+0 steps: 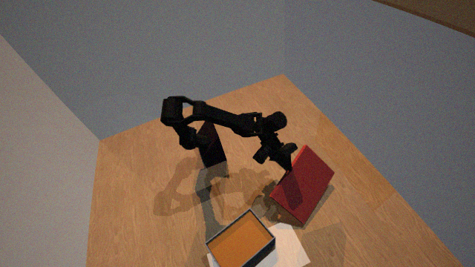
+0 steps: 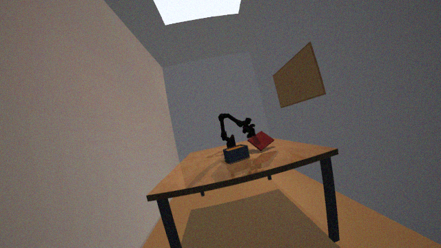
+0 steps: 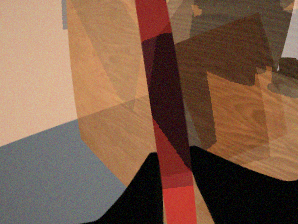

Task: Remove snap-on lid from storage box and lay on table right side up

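My gripper (image 1: 290,168) (image 2: 253,135) (image 3: 173,156) pinches the tilted red lid (image 1: 309,182) (image 2: 261,140) (image 3: 172,105) by its edge; I should level it, top up, beyond the box (image 1: 260,256) (image 2: 237,154), before letting go.

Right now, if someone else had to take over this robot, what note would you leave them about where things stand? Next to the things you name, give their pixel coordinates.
Gripper (image 1: 289,170) (image 2: 253,136) (image 3: 173,156): closed on the edge of the red lid (image 1: 311,178) (image 2: 261,140) (image 3: 167,90).
Lid: tilted, beside the box, not lying flat.
Storage box (image 1: 263,252) (image 2: 237,155): on the table (image 1: 130,178) (image 2: 193,169), open, its orange inside showing.
Done: lid off the box.
Left: lay the lid flat, right side up, then let go. Whether the box was nudged, I cannot tell.
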{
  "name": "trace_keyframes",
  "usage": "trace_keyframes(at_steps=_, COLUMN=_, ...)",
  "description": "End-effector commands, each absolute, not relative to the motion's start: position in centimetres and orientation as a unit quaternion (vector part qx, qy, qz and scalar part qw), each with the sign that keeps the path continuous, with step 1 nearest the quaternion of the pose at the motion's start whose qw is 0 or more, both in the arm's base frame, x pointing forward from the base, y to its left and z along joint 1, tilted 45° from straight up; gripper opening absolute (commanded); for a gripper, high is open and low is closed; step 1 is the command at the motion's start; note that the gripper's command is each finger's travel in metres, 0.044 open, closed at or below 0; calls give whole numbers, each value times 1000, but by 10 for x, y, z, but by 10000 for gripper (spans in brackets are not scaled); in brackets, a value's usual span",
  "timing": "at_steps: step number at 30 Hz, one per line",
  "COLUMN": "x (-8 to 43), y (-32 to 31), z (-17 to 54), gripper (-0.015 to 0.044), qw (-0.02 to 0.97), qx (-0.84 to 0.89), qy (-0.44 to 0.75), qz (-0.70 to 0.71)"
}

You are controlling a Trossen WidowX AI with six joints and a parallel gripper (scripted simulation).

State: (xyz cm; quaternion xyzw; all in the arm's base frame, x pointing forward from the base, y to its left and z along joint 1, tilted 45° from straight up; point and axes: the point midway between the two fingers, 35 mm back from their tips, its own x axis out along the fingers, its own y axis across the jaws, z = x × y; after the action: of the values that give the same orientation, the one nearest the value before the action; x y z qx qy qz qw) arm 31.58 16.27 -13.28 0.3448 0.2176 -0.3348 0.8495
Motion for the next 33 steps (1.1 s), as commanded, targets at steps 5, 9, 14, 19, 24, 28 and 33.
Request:
trace_keyframes(at_steps=5, x=314, y=158, z=-138, gripper=0, qw=850, qx=344, qy=218, qz=-334)
trace_keyframes(at_steps=9, x=314, y=156, z=-140, gripper=0, qw=850, qx=344, qy=218, qz=-334)
trace_keyframes(at_steps=14, x=314, y=153, z=-143, gripper=0, qw=850, qx=344, qy=218, qz=-334)
trace_keyframes(at_steps=19, x=313, y=150, z=-146, gripper=0, qw=850, qx=344, qy=218, qz=-334)
trace_keyframes(at_steps=24, x=313, y=147, z=-149, gripper=0, qw=850, qx=344, qy=218, qz=-334)
trace_keyframes(at_steps=28, x=312, y=145, z=-151, gripper=0, qw=850, qx=344, qy=218, qz=-334)
trace_keyframes(at_steps=33, x=312, y=142, z=-154, gripper=0, qw=850, qx=344, qy=218, qz=-334)
